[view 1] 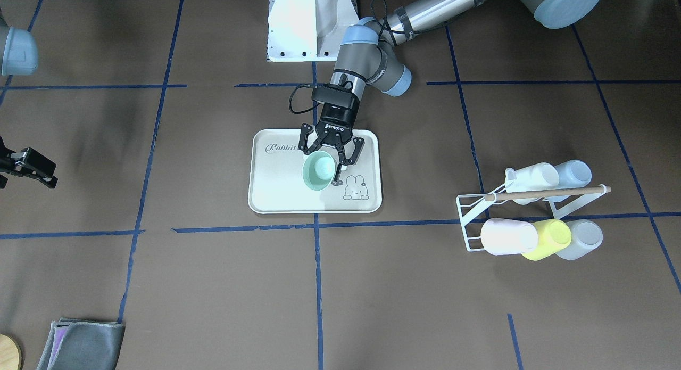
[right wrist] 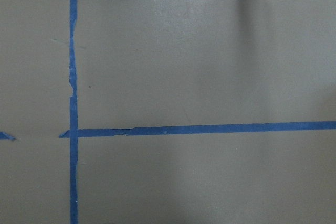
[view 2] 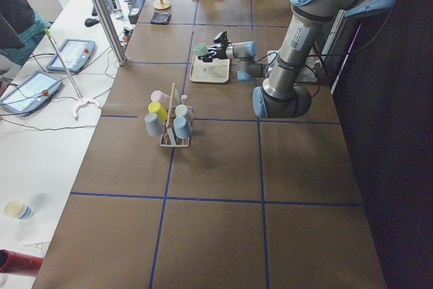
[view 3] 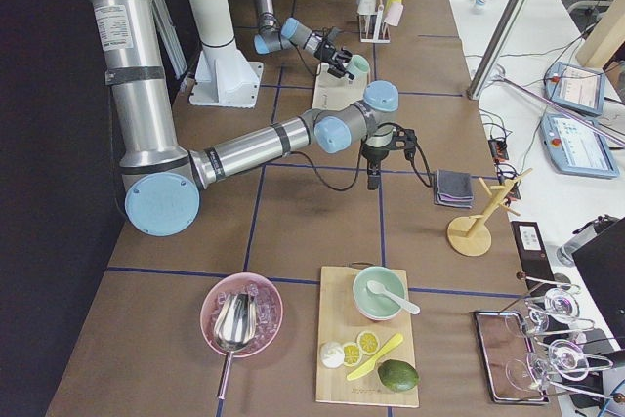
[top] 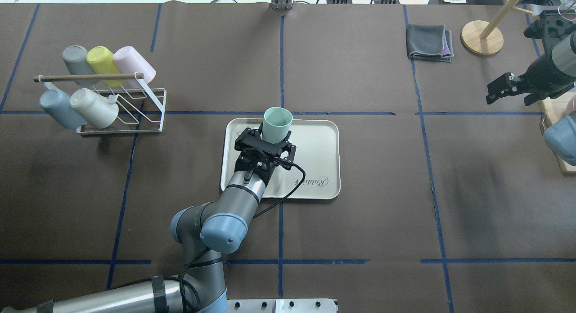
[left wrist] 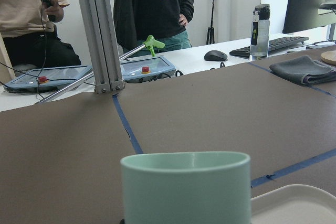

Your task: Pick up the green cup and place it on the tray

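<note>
Green cup (top: 277,124) held over the tray (top: 315,142), not yet released.

The pale green cup sits upright in the left fingers (view 1: 340,165), which close on its lower wall from both sides. It hangs over the end of the cream tray farthest from the robot, opposite the "Rabbit" script. No view settles whether its base touches the tray floor. The pick-up looks done and the carry nearly so. What appears to remain is lowering the cup, letting go and backing away. The right fingers (top: 497,88) hover well apart over the bare desk (top: 405,191); they are spread wide.
</note>
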You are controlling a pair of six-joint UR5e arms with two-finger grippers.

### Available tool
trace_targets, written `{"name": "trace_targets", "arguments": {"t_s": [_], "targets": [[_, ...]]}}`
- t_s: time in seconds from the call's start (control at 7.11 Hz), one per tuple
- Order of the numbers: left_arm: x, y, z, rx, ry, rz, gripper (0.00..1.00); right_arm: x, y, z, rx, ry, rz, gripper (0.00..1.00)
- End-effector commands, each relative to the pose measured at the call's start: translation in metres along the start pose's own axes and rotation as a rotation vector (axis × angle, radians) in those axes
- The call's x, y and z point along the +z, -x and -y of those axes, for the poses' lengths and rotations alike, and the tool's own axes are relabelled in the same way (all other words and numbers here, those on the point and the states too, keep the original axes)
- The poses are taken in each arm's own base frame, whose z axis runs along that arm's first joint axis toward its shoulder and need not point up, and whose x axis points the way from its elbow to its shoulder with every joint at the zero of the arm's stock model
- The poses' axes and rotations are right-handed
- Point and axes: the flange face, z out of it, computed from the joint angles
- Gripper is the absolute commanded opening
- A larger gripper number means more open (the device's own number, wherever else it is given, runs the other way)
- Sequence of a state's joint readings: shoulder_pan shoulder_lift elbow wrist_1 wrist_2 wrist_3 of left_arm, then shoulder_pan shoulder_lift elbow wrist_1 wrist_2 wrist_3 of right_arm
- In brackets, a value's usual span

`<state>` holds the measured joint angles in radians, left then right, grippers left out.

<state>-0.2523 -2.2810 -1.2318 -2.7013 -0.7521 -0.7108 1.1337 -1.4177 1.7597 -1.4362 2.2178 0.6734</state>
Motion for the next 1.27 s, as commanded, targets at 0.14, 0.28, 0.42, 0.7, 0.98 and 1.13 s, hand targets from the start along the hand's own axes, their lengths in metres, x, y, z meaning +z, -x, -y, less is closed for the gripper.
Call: {"name": "trace_targets", "arguments": {"t_s": [0.14, 0.28, 0.42, 0.7, 0.98, 1.13], "targets": [[0.0, 0.0, -0.002, 0.012, 0.003, 0.002, 0.32, 0.001, -0.001, -0.001, 0.003, 0.001, -0.002, 1.0], [0.0, 0.001, -0.002, 0.013, 0.002, 0.004, 0.32, 0.0, -0.001, -0.001, 0.002, 0.0, -0.002, 1.0], [-0.001, 0.003, -0.005, 0.014, 0.003, 0.004, 0.32, 0.0, -0.001, -0.001, 0.002, 0.0, -0.002, 1.0], [-0.011, 0.0, -0.024, -0.014, -0.031, 0.006, 0.32, 0.0, -0.001, -0.001, 0.002, 0.0, -0.002, 1.0], [-0.01, 0.001, -0.036, -0.008, -0.028, 0.01, 0.33, 0.001, -0.001, 0.0, 0.003, 0.001, -0.002, 1.0], [-0.011, 0.0, -0.037, -0.008, -0.025, 0.007, 0.32, 0.003, -0.003, 0.0, 0.006, 0.003, -0.006, 1.0]]}}
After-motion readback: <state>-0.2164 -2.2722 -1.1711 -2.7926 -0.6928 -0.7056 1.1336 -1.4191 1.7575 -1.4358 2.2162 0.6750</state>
